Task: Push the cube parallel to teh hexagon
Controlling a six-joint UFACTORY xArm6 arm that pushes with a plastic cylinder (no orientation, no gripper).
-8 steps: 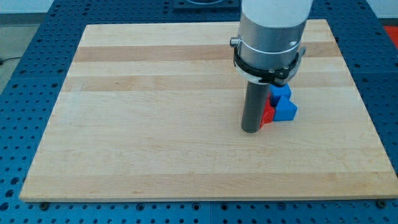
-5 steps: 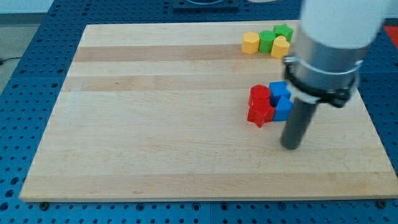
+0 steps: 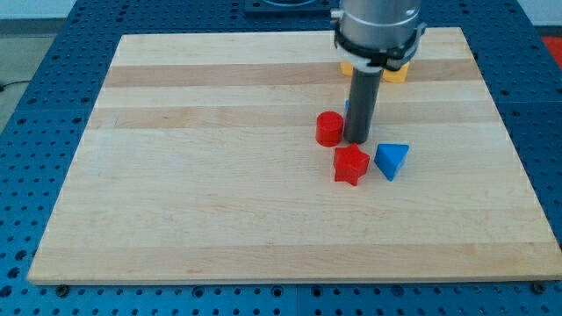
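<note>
1. Red cylinder: stands on the wooden board, just beside my tip on the view's left; contact cannot be confirmed
2. Red star-shaped block: lies just below my tip toward the view's bottom, and close to the left of the blue triangular block
3. My tip: rests on the board between the red cylinder and the hidden area behind the rod. The arm carries no gripper; the rod holds nothing and can only push
4. Task object, the cube: no full cube shows. A thin blue sliver at the rod's left edge may be a blue block; its shape cannot be determined. If it is the cube, it lies directly behind the rod, toward the view's top
5. Blue triangular block: lies to the lower right of my tip, apart from it
6. Yellow blocks: partly hidden under the arm housing near the view's top; which one is the hexagon cannot be determined
7. Governing relation, as a judgement: the reference blocks lie toward the view's top from my tip, so the cube's position must first be confirmed
</note>
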